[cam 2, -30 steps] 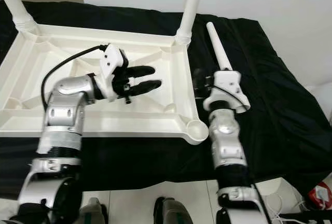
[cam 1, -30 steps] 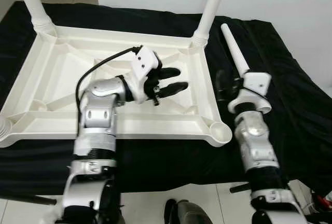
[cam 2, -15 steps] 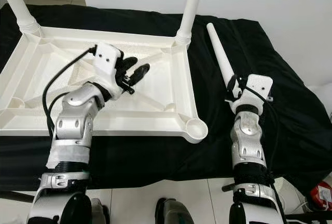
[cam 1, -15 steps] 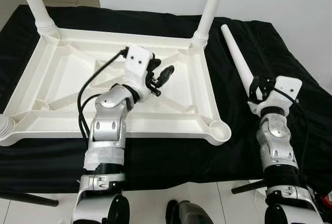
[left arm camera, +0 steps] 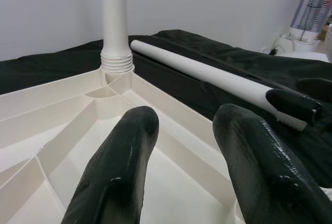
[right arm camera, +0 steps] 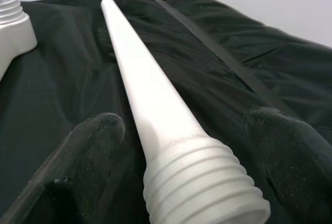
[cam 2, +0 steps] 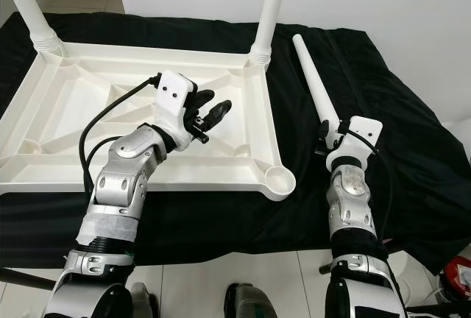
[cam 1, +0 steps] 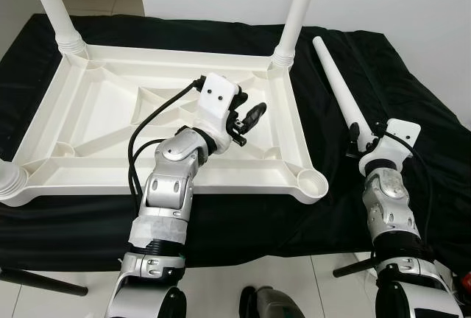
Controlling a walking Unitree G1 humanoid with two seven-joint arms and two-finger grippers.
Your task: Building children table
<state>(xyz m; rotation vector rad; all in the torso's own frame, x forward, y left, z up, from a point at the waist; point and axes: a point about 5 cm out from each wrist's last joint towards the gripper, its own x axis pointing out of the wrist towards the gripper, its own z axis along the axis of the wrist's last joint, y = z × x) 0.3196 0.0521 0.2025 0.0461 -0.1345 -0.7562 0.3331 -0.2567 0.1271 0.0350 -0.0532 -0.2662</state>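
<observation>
a: lying upside down on the black cloth (cam 1: 412, 97), the white tabletop (cam 1: 96, 112) shows its ribbed underside, rim up. two legs are screwed in at its far corners: one far left (cam 1: 50, 1), one far right (cam 1: 300, 9). a third shows just at the near left corner (cam 1: 9, 182), by the picture's edge.

b: and the near right corner?

a: an open round socket (cam 1: 311, 183), nothing in it. it sits right at the tabletop's near right edge, with bare cloth beside it.

b: where's the loose leg?

a: the loose leg (cam 1: 337, 86) lies on the cloth just right of the tabletop, apart from its rim, thin tip away from the robot, threaded end near. there's a strip of bare cloth between leg and rim, and more cloth to the right of the leg.

b: the right gripper?

a: the right gripper (right arm camera: 192, 162) is at the leg's threaded end, fingers (right arm camera: 91, 141) spread wide, one on each side of the thread. from the wrist view they don't press on it, so released, not grasping.

b: left one?

a: the left gripper (cam 1: 252, 115) is over the tabletop's inner right part, near the right rim, pointing toward the far right leg. its fingers (left arm camera: 129, 146) are parted with nothing between them. i can't tell whether it touches the ribs below.
</observation>
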